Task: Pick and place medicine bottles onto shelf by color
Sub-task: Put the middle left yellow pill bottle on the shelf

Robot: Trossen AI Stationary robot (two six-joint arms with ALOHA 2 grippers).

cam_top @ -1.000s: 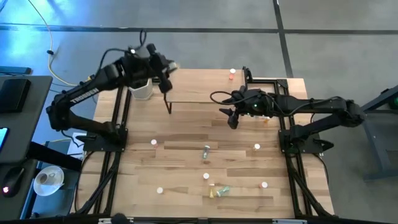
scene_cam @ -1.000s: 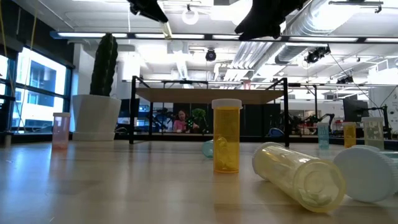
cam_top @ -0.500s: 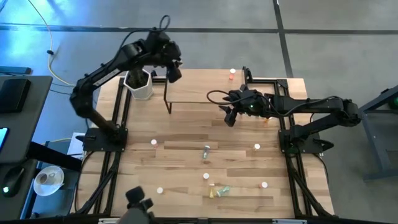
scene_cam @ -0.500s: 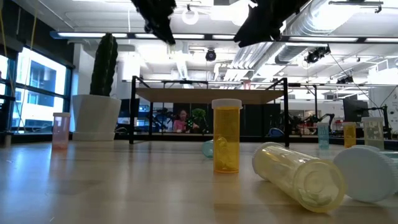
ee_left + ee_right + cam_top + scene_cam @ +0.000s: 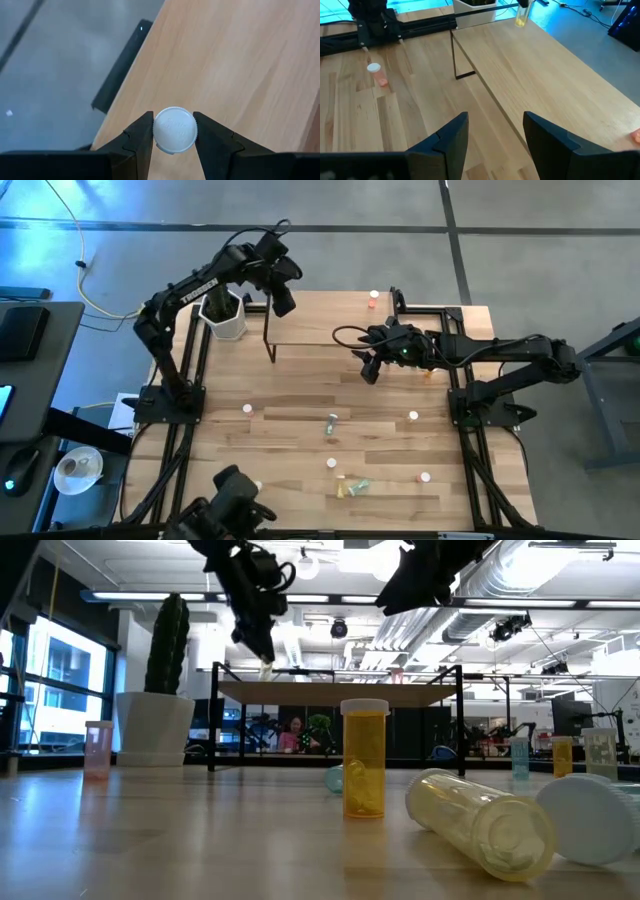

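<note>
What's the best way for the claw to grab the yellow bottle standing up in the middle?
From straight above. The yellow bottle stands upright, so the open right claw can drop over its white cap and pinch the round sides just below. A tipped bottle lies beside it, so a sideways approach looks crowded.

The counter (image 5: 300,430) is pale plank wood, matt. The shelf (image 5: 235,70) is smooth light wood. The yellow bottle (image 5: 363,772) is translucent glossy plastic, its cap (image 5: 364,707) white.
</note>
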